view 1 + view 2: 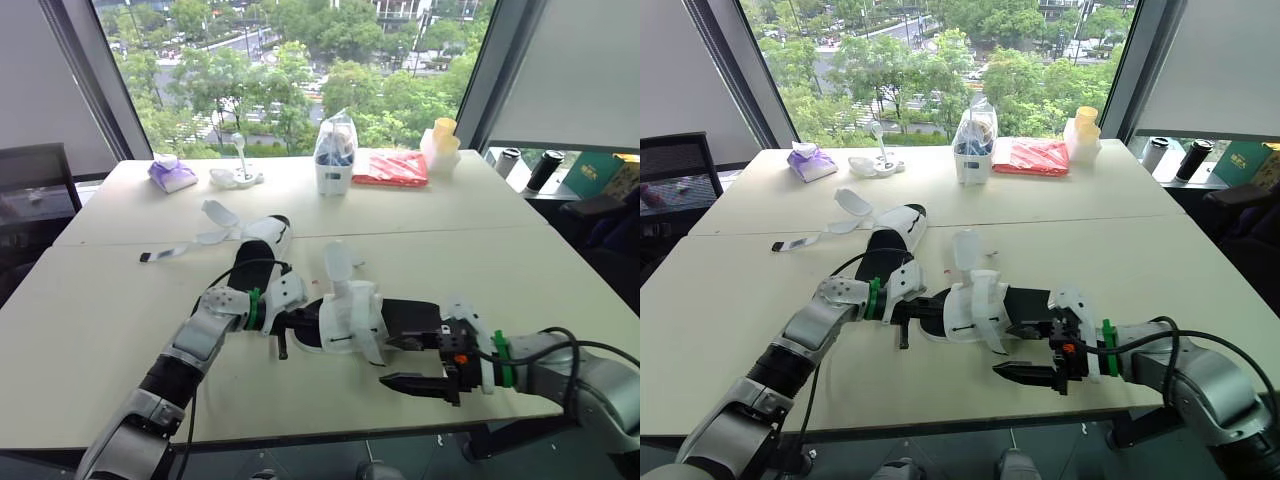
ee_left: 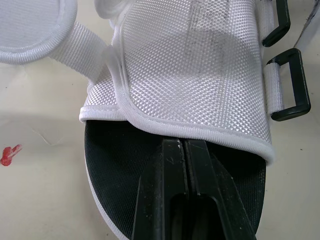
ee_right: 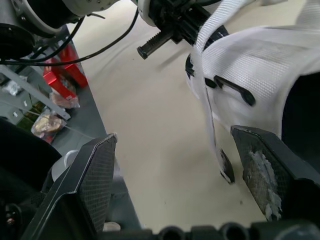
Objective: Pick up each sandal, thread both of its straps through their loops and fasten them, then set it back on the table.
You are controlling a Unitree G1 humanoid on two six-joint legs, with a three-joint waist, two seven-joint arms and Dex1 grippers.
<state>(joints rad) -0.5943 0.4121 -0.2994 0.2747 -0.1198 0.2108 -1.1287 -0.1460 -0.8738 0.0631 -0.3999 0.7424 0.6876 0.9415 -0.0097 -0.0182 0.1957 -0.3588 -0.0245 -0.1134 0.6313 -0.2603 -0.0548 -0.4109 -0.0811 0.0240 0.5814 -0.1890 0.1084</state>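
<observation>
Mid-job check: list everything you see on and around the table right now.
Tables: two, cream, pushed together.
Sandals: two, white, black soles; near sandal between the grippers, far sandal behind it.
Tissue pack: one, purple, far left.
Plastic bag: one, clear, far centre.
Packet: one, red, beside the bag.
Cups: one stack, yellow and white, far right.
Flasks: two, dark, ledge beyond the table's right.
Left gripper: shut, over near sandal's sole.
Right gripper: open, at its other end.
</observation>
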